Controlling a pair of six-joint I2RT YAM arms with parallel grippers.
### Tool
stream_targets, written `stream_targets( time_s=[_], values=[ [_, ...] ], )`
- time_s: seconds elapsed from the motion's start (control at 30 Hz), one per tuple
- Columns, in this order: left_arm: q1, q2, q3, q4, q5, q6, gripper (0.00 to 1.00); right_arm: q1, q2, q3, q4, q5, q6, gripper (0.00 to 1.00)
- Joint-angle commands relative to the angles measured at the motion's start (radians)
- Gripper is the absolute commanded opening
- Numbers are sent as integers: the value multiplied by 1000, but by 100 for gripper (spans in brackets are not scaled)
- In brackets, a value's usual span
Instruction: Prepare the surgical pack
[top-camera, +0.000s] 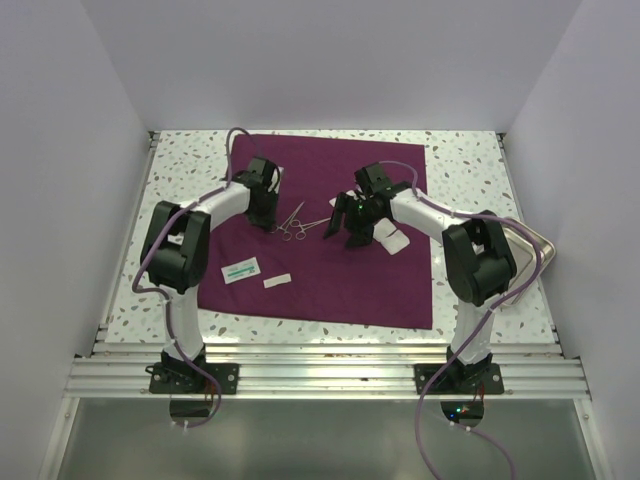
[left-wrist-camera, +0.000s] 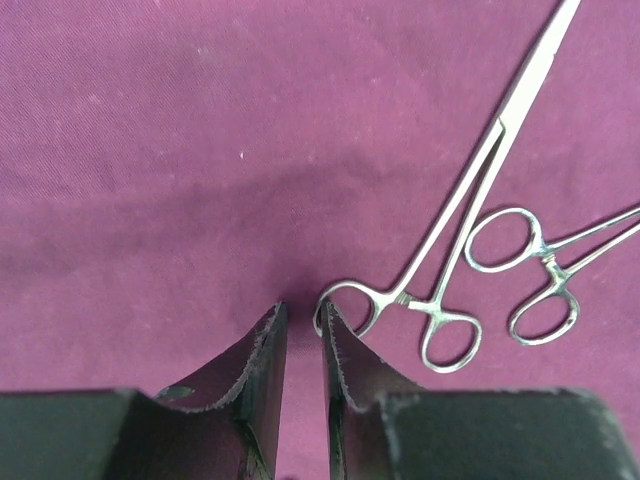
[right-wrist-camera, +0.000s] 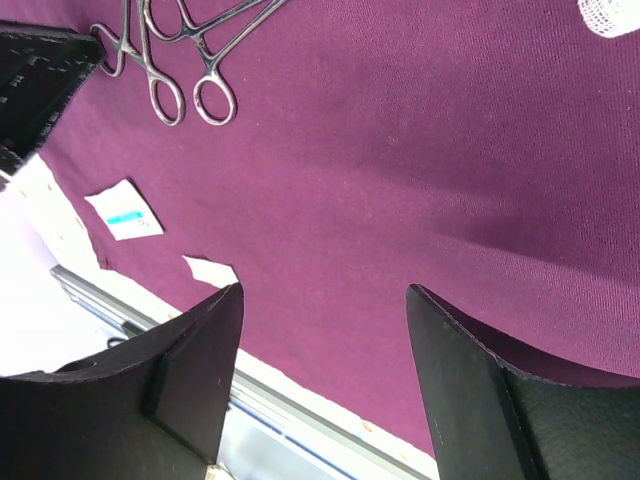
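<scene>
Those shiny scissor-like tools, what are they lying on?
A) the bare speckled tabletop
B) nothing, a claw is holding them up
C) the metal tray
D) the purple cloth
D: both steel clamps lie flat on the purple cloth, whose weave shows all around them.

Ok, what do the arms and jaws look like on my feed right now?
The left arm and right arm have white link shells, black joint housings and black bases on an aluminium rail. A lilac cable loops along each. The jaws are matte black wedges; the left pair's inner edges look rough.
</scene>
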Motion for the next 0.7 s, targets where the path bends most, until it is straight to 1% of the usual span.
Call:
stream_targets(
  time_s=[0.0, 0.1, 0.17, 0.2, 0.23, 0.3, 0.43, 0.67],
  values=[
    [4, -28, -28, 32, 26, -19, 24, 7, 2, 32, -9, 6, -15, 69],
    [4, 13, -17, 21, 26, -12, 23, 15, 19, 48, -18, 11, -12, 70],
    [4, 41, -10, 14, 26, -7, 19, 24, 31, 71, -18, 14, -6, 69],
    [4, 44, -7, 13, 26, -4, 12, 30, 40, 84, -19, 15, -3, 69],
    [4, 43, -7, 15, 56, -4, 8, 35, 60, 116, -22, 17, 2, 69],
    [6, 35, -3, 14, 67, -5, 0, 51, 82, 157, -33, 15, 3, 69],
    [6, 18, 15, -6, 92, -6, 0, 64, 143, 263, -21, 8, 42, 67],
    [44, 7, 17, -28, 213, -15, 0, 71, 233, 340, 108, -35, 154, 59]
  ],
)
